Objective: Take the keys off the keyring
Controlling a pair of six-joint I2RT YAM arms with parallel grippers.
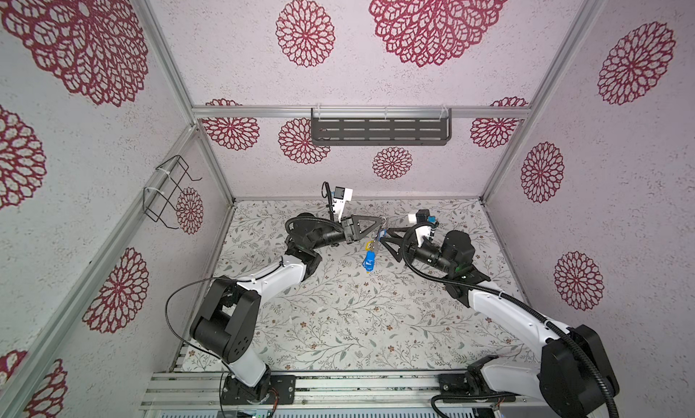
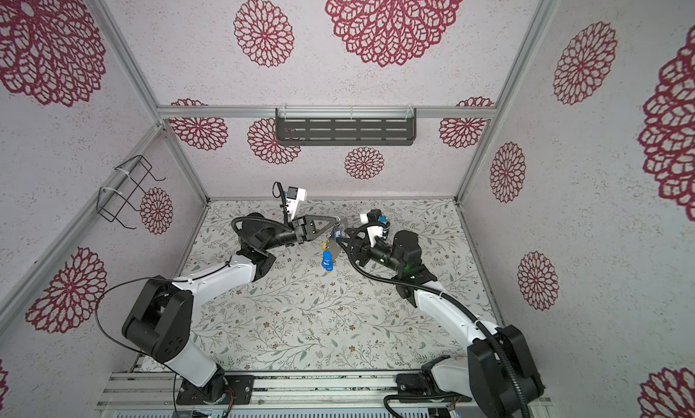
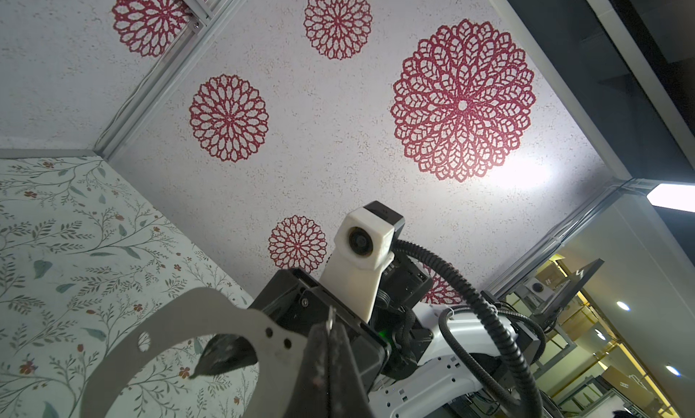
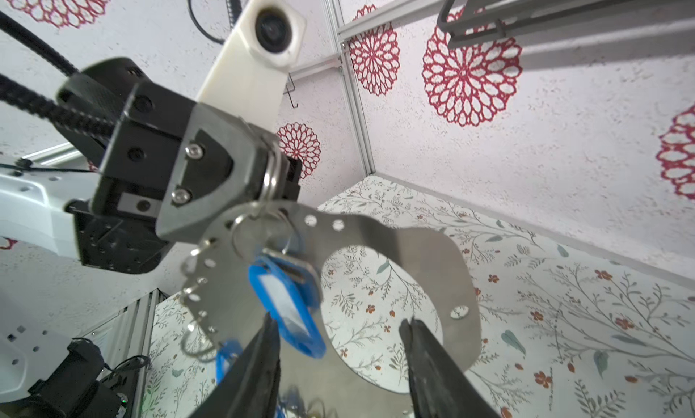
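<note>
While the right pincer (image 4: 340, 333) gapes empty over the floral tabletop (image 1: 338, 314), the left pincer (image 3: 331, 327) pinches the keyring's (image 4: 432, 254) split ring (image 4: 271, 179).

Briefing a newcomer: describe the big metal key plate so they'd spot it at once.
Above the back middle of the floral-print table, a silver wire ring clamped in the shut jaws of the left gripper carries it. It's the flat grey metal plate with one wide hole, dwarfing the blue plastic tags hanging from it.

keys (image 1: 370, 262) too small to count, keyring (image 4: 432, 254) cropped — blue tag (image 4: 289, 307) blurred
</note>
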